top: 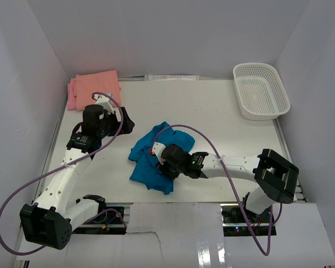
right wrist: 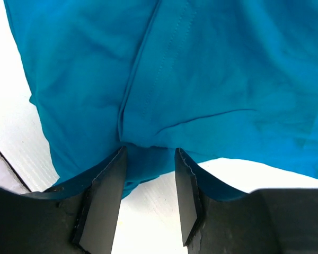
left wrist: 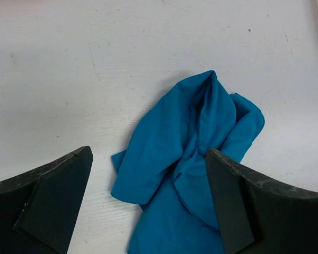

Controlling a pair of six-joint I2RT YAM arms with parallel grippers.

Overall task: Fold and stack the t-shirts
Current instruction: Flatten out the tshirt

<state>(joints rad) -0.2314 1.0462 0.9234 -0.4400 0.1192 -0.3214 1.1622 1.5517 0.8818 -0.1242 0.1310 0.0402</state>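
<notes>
The crumpled teal t-shirt lies mid-frame on the counter, a fold still loose between the fingers of the right gripper; the left gripper, fingers spread wide, should probably take an opposite edge so both stretch it flat.

- Teal shirt lies crumpled by the bench's near edge, mid-width.
- Right end effector sits on it.
- Left end effector is apart, to its left.
- Orange shirt lies on pink shirt, far left corner.
- Basket: far right corner.
</notes>
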